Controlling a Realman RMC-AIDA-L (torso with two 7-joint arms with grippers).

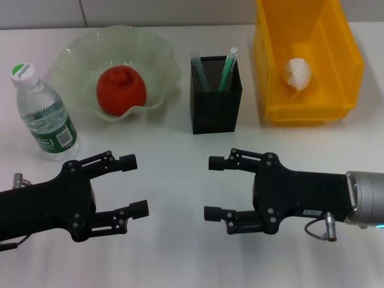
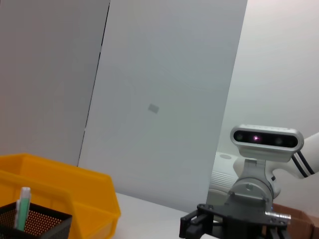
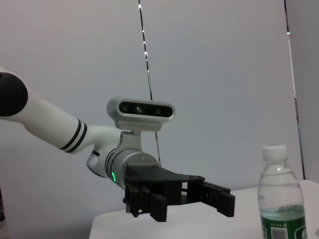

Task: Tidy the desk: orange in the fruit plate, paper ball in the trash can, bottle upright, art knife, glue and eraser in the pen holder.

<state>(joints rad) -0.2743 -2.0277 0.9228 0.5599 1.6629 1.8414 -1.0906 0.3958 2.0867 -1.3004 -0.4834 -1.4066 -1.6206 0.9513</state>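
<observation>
Apparently everything is tidied, so both the left gripper [image 1: 139, 185] and right gripper [image 1: 214, 188], spread wide and empty, should simply retreat without bumping the bottle [image 1: 44, 114].

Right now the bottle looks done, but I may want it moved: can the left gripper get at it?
Probably yes. The left gripper is open and empty, and the upright bottle stands just beyond its arm on bare table, with nothing between them.

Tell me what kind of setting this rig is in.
Likely a lab or office bench staged as a desk: a plain white table against bare pale walls, with a mesh pen holder, a yellow bin serving as trash can, and a water bottle. Both grippers hover low, fingers open.
</observation>
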